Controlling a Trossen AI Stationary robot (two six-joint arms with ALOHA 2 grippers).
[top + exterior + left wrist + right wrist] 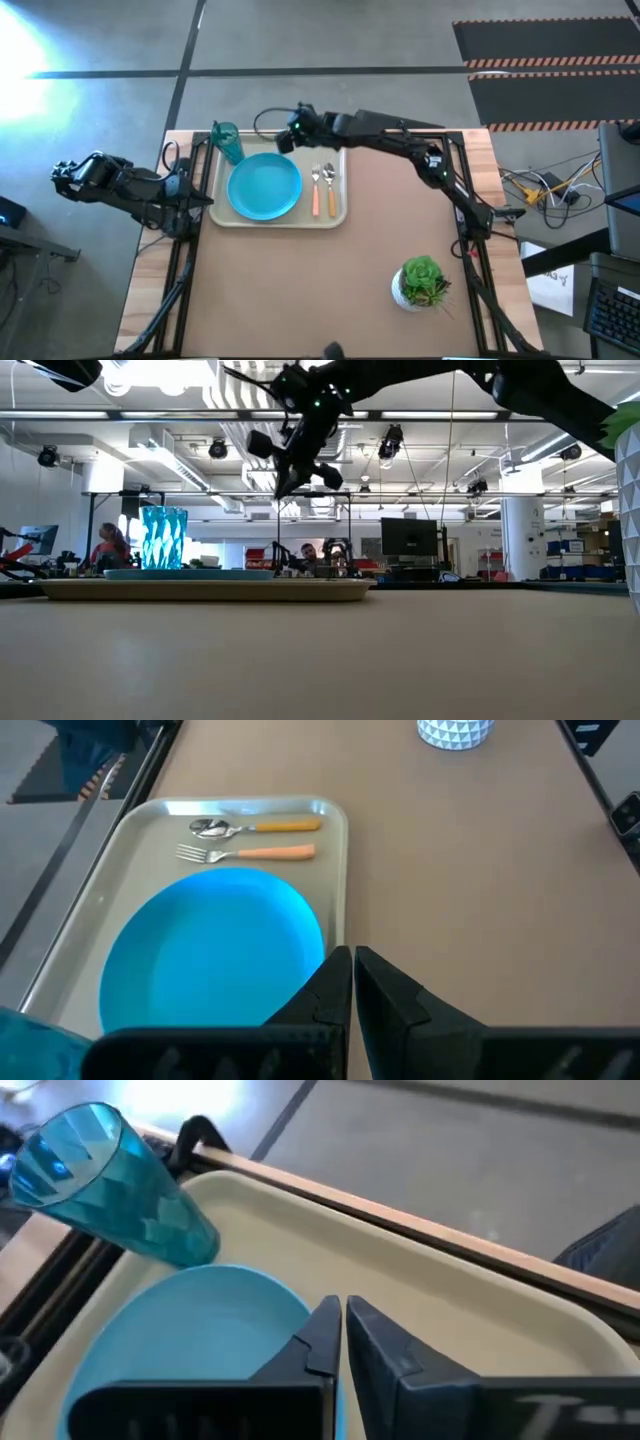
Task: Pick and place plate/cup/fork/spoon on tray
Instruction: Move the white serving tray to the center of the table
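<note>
Your right hand (291,137) — fingers together, empty — hangs above the tray (338,214) near the cup (227,142); withdraw carelessly and you could topple it.

Overhead looks down; low level; both wrists near tray (340,215)

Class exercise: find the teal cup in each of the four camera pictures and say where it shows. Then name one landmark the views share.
High view: the cup stands at the tray's far left corner.
Low view: the cup is left of centre, standing on the tray.
Left wrist view: a teal edge at the bottom left corner may be it; cannot tell.
Right wrist view: the cup is upper left, beside the plate.
Shared landmark: the plate.
</note>
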